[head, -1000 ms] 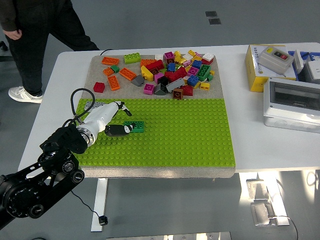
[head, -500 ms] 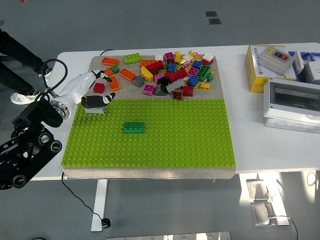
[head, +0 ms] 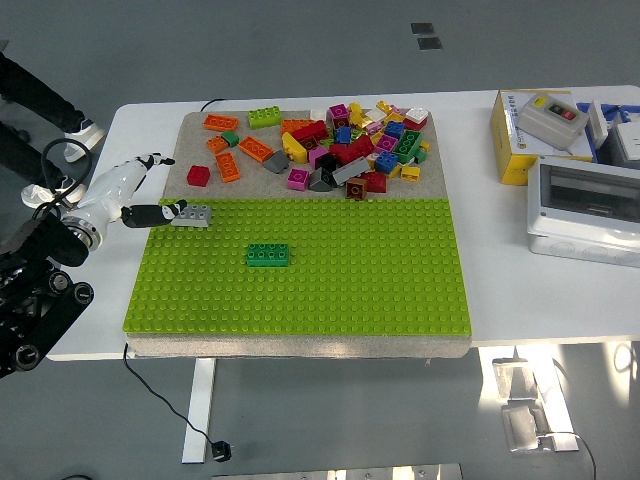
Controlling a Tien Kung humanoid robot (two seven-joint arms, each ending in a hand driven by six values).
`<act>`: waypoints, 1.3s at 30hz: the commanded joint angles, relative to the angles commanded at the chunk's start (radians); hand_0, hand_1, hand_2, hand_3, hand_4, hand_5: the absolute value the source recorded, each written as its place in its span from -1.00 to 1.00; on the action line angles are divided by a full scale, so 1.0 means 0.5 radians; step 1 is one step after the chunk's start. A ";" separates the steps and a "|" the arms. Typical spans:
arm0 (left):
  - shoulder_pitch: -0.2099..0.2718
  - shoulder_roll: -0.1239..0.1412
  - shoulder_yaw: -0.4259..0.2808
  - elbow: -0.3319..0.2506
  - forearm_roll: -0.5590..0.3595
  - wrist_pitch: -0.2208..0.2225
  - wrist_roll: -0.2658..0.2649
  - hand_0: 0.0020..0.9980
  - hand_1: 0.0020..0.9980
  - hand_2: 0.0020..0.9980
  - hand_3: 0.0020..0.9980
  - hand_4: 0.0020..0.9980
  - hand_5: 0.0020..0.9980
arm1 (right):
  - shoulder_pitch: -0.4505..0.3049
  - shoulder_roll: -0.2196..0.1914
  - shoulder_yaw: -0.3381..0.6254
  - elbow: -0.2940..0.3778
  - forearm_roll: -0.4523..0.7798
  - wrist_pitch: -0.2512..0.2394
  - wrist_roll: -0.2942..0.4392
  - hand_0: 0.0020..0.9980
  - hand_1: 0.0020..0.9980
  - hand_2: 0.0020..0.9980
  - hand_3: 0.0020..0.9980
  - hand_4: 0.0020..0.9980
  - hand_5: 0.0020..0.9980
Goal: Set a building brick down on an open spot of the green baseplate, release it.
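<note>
Green brick (head: 268, 255) on green baseplate (head: 340, 290)

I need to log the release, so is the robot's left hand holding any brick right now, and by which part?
Nothing is held: the left hand is open beside the grey brick.

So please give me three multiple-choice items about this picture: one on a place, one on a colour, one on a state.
1. Where is the dark green brick?
A. on the green baseplate
B. in the brick pile
C. on the yellow box

2. What colour is the brick at the baseplate's far left corner?
A. red
B. grey
C. blue

3. The left hand is:
A. gripping the dark green brick
B. open, holding nothing
C. inside the pile

Answers: 1 A, it sits alone on the studs. 2 B, the grey brick lies there. 3 B, its fingers are spread at the baseplate's left edge.
</note>
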 joint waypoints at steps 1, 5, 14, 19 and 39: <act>0.044 -0.011 -0.042 -0.044 -0.034 0.012 -0.011 0.90 0.62 0.56 0.54 0.17 -0.29 | -0.001 0.002 -0.007 0.000 0.001 -0.003 0.001 0.38 0.26 0.21 0.36 0.02 1.00; 0.241 -0.043 -0.191 -0.247 -0.099 0.079 -0.080 0.90 0.62 0.56 0.54 0.17 -0.29 | -0.011 0.006 -0.039 0.000 0.021 -0.021 0.006 0.38 0.26 0.21 0.36 0.02 1.00; 0.555 -0.050 -0.120 -0.601 -0.159 0.248 -0.264 0.72 0.25 0.14 0.29 -0.13 -0.40 | -0.017 0.006 -0.070 0.000 0.037 -0.033 0.019 0.38 0.26 0.22 0.36 0.02 1.00; 0.570 -0.050 -0.111 -0.628 -0.180 0.293 -0.306 0.72 0.25 0.14 0.29 -0.13 -0.40 | -0.028 0.009 -0.094 0.000 0.076 -0.038 0.023 0.38 0.26 0.22 0.36 0.02 1.00; 0.573 -0.050 -0.060 -0.625 -0.318 0.342 -0.412 0.64 0.04 -0.02 0.21 -0.20 -0.42 | -0.048 0.008 -0.132 0.000 0.140 -0.036 0.020 0.37 0.26 0.22 0.38 0.01 1.00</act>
